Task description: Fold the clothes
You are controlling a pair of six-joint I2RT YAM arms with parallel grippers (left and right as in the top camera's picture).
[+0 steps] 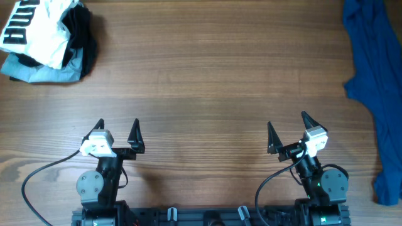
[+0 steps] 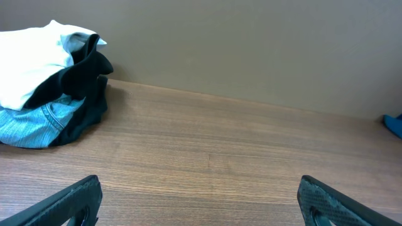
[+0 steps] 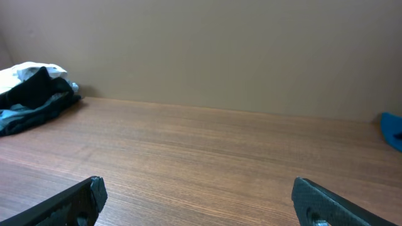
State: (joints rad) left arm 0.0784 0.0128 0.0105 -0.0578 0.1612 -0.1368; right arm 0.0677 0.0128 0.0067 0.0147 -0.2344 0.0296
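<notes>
The garment is plain deep blue. The shirt is white with black lettering, beside a black cloth and a pale grey-blue piece. The table shows brown wood grain.

Counting one deep-blue garment at three o'clock. Counting three more at ten o'clock: one white garment with black lettering, one black garment, one pale grey-blue garment. Counting two grippers, left gripper and right gripper, two fingers apiece.
</notes>
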